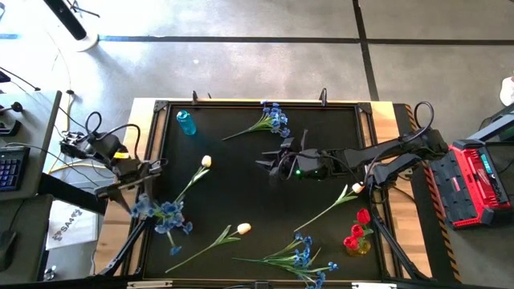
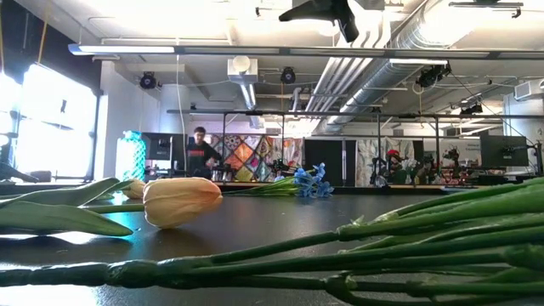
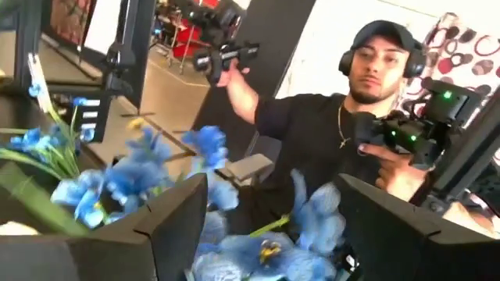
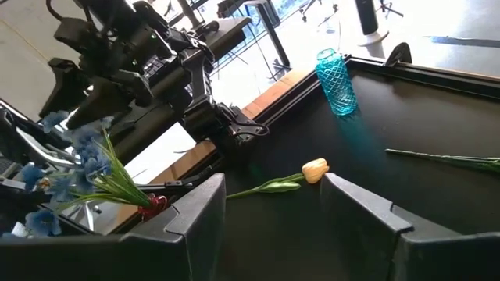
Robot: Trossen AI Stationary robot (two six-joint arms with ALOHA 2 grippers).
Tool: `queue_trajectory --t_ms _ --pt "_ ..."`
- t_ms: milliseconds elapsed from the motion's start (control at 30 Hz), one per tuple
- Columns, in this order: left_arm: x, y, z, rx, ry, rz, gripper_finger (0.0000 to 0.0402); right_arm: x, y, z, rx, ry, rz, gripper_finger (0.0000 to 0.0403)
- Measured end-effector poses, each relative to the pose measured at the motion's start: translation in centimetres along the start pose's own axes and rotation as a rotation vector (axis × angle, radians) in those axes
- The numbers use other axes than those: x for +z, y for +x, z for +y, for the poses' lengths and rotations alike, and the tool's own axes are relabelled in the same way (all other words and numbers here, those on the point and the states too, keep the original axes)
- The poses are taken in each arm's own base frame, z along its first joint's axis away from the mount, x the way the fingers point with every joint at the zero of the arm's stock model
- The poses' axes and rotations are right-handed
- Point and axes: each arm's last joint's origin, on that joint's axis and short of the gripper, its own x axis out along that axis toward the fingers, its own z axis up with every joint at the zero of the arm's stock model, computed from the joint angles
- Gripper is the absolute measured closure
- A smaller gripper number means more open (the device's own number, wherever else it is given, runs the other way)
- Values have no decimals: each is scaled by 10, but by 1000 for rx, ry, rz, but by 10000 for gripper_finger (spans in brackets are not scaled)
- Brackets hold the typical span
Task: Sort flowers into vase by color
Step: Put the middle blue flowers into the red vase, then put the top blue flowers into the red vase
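Note:
My left gripper (image 1: 148,201) is at the table's left edge, open, with the blossoms of a blue spray (image 3: 258,246) between its fingers; the same spray (image 1: 165,215) shows in the high view. My right gripper (image 1: 273,163) hovers open over the table's middle and holds nothing. Three cream tulips (image 1: 206,161) (image 1: 243,229) (image 1: 356,189) lie flat on the black mat. Two more blue sprays (image 1: 273,120) (image 1: 303,257) lie near the far and near edges. Red tulips (image 1: 357,231) stand in a yellow vase (image 1: 359,246) at the near right. A blue vase (image 1: 185,122) stands at the far left. My left gripper has the blue spray's blossoms (image 3: 312,222) between its open fingers (image 3: 176,226). A green stem (image 3: 23,195) passes beside one finger. The fingers point level toward the near side. Whether they touch the spray, I cannot tell.
A person (image 3: 344,117) is beyond the near edge holding hand controllers. The mat has a raised black frame (image 1: 257,103). Stems (image 2: 382,246) lie right in front of the low camera. There is free mat between the blue vase and the middle.

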Motion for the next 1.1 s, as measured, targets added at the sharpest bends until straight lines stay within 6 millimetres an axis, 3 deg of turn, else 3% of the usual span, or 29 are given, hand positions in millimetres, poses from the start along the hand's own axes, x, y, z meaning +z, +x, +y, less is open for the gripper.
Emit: queue_trajectory --t_ms 100,267,467,633,800,1100 --pt "10 -6 -8 13 29 -42 133 -5 8 1 6 14 -8 203" --pt "26 -20 -17 230 38 -129 133 -26 38 -7 -42 81 -8 203" --pt "31 -42 -24 597 -17 -141 133 -45 77 -45 -217 190 30 203" --pt "33 -49 -21 831 -73 -125 136 -49 97 -75 -254 256 116 203" --pt "39 -28 -3 968 -94 -10 150 -43 101 -90 -278 267 163 203" --pt "50 20 45 1246 -52 183 156 -49 90 -94 -350 199 290 203"
